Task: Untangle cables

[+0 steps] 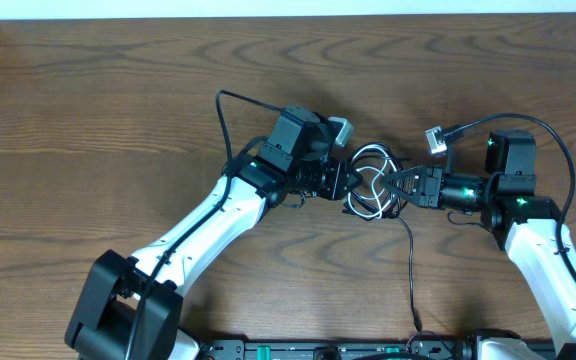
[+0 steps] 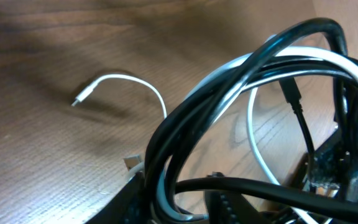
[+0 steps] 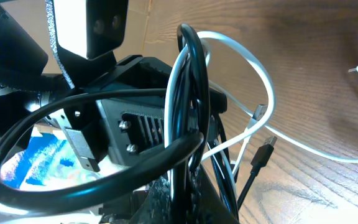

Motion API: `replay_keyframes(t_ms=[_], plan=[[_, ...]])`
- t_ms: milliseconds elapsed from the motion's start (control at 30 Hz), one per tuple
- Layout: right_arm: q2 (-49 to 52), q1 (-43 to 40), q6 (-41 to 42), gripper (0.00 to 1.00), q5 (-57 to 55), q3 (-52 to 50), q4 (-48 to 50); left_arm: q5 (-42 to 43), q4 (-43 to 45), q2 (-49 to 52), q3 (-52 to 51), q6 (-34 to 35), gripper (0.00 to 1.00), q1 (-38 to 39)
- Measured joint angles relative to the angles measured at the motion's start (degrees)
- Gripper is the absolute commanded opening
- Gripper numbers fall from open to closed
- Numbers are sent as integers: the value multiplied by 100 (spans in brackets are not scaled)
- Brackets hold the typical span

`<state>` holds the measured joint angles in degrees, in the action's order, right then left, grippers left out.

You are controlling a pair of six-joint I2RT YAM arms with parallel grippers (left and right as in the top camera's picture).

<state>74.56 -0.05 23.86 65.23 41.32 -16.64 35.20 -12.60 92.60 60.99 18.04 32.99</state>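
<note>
Overhead: tangled black cable [image 1: 411,262] and white cable [image 1: 370,150] sit between my left gripper [image 1: 340,185], jaws unreadable, and closed right gripper [image 1: 400,187]. Left wrist shows white's free tip [image 2: 78,101], unseen overhead.

White-linked, black-jointed arms [image 1: 203,225]; black left gripper [image 1: 346,185], right gripper [image 1: 398,186]; seemingly green lights [image 1: 490,143].

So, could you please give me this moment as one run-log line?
black cable, white cable: looped together | left gripper: among them, state unclear | right gripper: shut among them
</note>
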Motion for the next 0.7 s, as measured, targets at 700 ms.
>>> replay_keyframes(t_ms=[700], plan=[[0, 0, -46, 4, 120, 0, 48, -85, -7, 0, 0, 11, 7, 0]])
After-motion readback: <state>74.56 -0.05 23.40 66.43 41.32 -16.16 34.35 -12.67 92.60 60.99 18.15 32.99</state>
